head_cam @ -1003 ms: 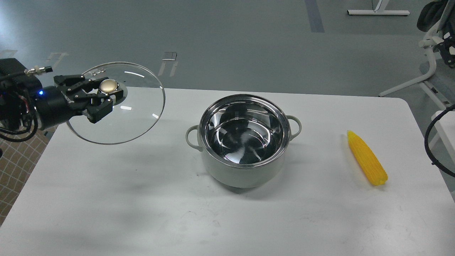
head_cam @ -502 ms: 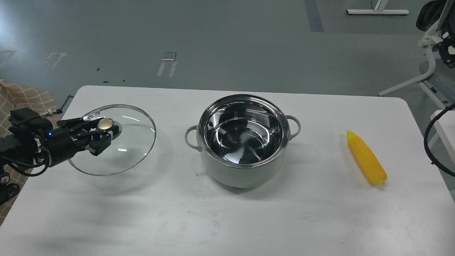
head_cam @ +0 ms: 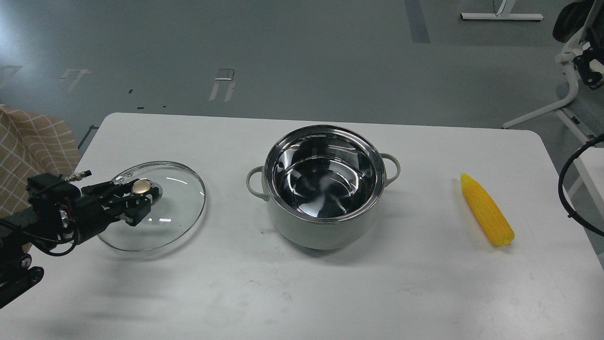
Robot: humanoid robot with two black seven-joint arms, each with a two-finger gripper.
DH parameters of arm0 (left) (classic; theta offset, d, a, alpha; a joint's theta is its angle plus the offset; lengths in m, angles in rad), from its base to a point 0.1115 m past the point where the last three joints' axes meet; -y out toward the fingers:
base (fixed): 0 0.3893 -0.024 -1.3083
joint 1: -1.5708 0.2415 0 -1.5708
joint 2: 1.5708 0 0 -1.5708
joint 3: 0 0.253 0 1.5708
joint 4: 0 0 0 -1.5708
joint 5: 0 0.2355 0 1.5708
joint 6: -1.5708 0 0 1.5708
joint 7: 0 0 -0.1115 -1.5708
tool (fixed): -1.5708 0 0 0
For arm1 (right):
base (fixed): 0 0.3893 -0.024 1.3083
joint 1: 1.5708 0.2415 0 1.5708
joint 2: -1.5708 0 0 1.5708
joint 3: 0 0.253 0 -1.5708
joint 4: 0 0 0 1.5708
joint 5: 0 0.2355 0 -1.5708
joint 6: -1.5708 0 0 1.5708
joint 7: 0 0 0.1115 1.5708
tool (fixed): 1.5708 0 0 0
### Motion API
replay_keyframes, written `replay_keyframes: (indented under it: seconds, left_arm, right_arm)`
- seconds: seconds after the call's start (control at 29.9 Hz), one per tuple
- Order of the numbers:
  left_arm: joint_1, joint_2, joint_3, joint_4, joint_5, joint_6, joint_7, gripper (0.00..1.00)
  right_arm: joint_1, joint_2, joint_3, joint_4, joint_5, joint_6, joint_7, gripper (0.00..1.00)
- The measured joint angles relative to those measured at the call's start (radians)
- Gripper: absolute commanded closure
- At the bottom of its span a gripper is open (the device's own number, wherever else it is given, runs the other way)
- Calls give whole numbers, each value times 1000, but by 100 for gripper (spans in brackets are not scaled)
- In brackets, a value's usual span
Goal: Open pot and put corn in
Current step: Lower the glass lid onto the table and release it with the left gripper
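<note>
The white desk (head_cam: 330, 293) carries everything we handle. Our pot (head_cam: 323, 186) stands uncovered near the desk's middle, toward the far edge, its steel inside showing. The glass lid (head_cam: 170, 222) sits low by the left edge, and our left gripper (head_cam: 139, 197) has its jaws clamped on the gold knob (head_cam: 139, 187). The corn (head_cam: 487, 209) lies flat near the right edge, well apart from the pot. Our right gripper is out of view.
</note>
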Motion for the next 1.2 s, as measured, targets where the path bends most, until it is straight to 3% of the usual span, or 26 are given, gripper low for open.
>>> replay_keyframes:
  seconds: [0.03, 0.07, 0.13, 0.3, 0.4, 0.53, 0.74, 1.0, 1.2]
  left_arm:
    - [1, -1, 0, 1, -1, 1, 0, 54]
    - [1, -1, 0, 1, -5, 2, 0, 38]
    - [2, -1, -1, 2, -16, 3, 0, 30]
    - [2, 1, -1, 2, -30, 4, -2, 29]
    - [2, 4, -1, 2, -32, 4, -3, 22]
    - [2, 10, -1, 2, -33, 2, -14, 20]
    - [-39, 18, -30, 1, -100, 3, -30, 11]
    - [-302, 3, -51, 11, -524, -11, -30, 10]
    - [-506, -114, -50, 78, -956, -83, -22, 9]
  right_arm:
    - [0, 1, 0, 0, 0, 0, 0, 0]
    - [0, 2, -1, 1, 0, 0, 0, 0]
    - [0, 3, -2, 5, -1, 0, 0, 0]
    - [0, 10, -2, 8, -5, 0, 0, 0]
    - [-2, 7, -3, 8, -7, 0, 1, 0]
    - [-19, -4, -4, 8, -12, 0, 1, 0]
    - [-87, -125, -77, 46, -135, 0, 1, 0]
    - [-158, -278, -174, 283, -576, 1, 36, 0]
    - [-179, -315, -188, 428, -921, 1, 39, 0]
